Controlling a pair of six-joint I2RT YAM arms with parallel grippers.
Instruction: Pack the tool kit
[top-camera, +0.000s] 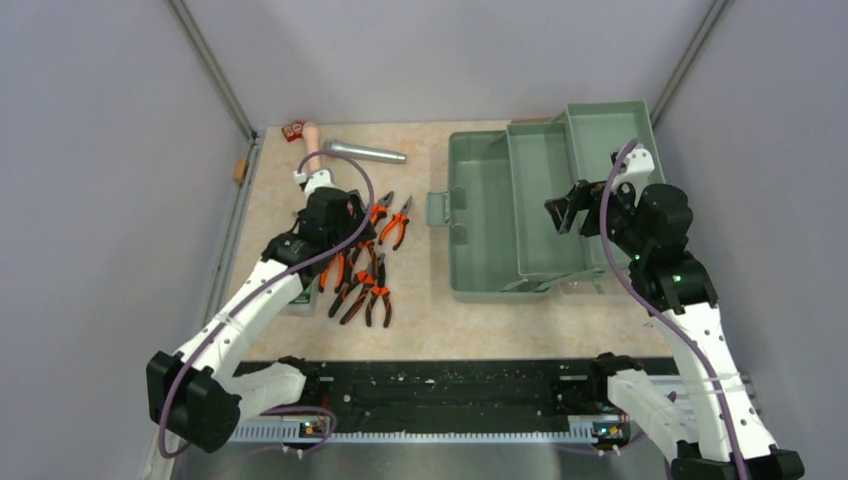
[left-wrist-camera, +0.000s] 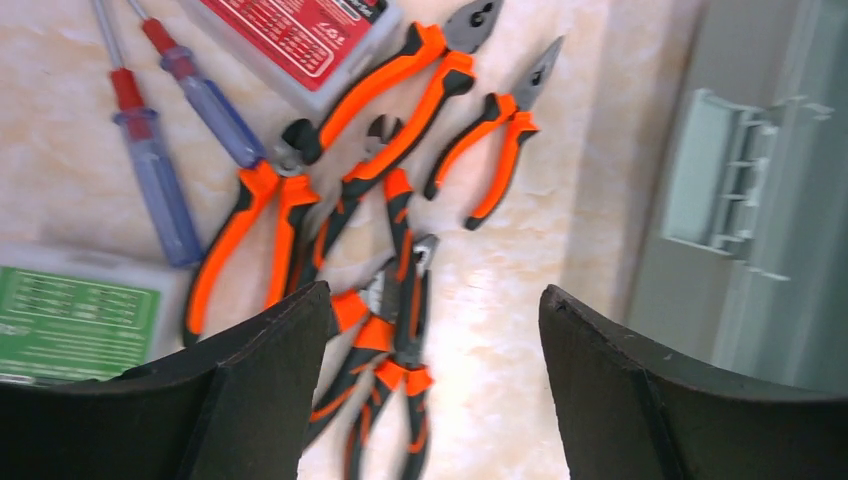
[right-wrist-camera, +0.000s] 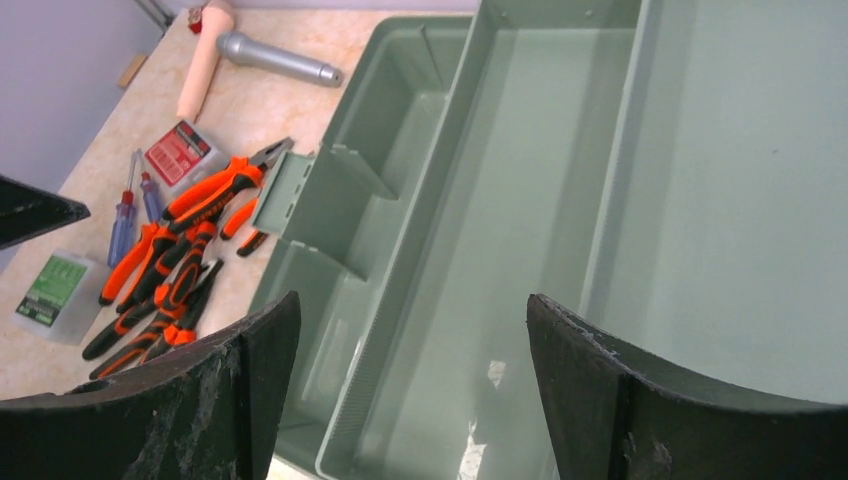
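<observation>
The sage-green toolbox (top-camera: 480, 225) lies open on the right half of the table, its inner tray (top-camera: 545, 195) empty. Several orange-and-black pliers (left-wrist-camera: 400, 110) lie in a loose pile left of it. Two blue-and-red screwdrivers (left-wrist-camera: 150, 170), a red box (left-wrist-camera: 300, 35) and a green box (left-wrist-camera: 75, 325) lie beside the pile. My left gripper (left-wrist-camera: 435, 300) hangs open over the far part of the pile, nothing between its fingers. Above the tray (right-wrist-camera: 540, 150), my right gripper (right-wrist-camera: 410, 305) is open and empty.
A silver microphone (top-camera: 365, 152) and a pale wooden handle (top-camera: 312, 140) lie at the back left, near small red pieces (top-camera: 293, 128). The toolbox latch (left-wrist-camera: 730, 170) juts toward the pliers. A black rail (top-camera: 440, 395) runs along the near edge.
</observation>
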